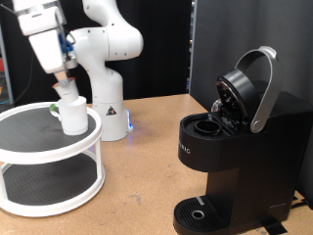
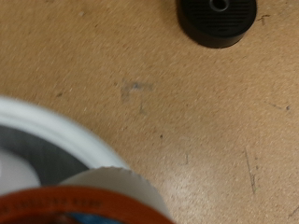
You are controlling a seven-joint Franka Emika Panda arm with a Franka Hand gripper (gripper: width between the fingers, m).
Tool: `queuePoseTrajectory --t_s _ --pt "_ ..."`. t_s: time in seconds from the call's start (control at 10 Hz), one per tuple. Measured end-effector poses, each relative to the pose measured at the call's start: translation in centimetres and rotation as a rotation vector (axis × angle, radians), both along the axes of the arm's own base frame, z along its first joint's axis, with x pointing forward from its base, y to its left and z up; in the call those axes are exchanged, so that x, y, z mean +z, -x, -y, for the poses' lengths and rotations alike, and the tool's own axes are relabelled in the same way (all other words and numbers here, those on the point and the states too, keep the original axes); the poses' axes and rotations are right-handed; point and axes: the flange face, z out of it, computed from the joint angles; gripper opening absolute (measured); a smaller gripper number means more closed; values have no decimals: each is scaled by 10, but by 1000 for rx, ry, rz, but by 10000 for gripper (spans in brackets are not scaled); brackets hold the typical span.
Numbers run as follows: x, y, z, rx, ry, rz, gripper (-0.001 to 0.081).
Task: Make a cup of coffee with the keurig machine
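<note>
Just to one side of the pincer [image 1: 68, 83] stands the cup [image 1: 72, 115], on the white two-tier stand [image 1: 49, 157]; its fingers are closed on a coffee pod. Well off from the pincer stands the keurig machine [image 1: 235, 157], lid raised.

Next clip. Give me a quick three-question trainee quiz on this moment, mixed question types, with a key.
1. True or false: the machine's lid is closed.
2. The cup stands on: A) the machine's drip base, B) the top tier of the white round rack, C) the bare table.
3. Fill in: the claw is just to one side of the ____.

Key: 1 false, the lid is raised and the pod chamber is exposed. 2 B. 3 cup.
</note>
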Motion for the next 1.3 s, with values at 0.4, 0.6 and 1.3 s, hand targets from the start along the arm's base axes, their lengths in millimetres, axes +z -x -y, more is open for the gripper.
queuePoseTrajectory --t_s 0.4,0.6,1.3 --pt "2 -13 -19 -24 -4 -27 446" --pt "3 -23 -37 14 -91 9 446" --pt "12 -67 -85 8 -96 37 435"
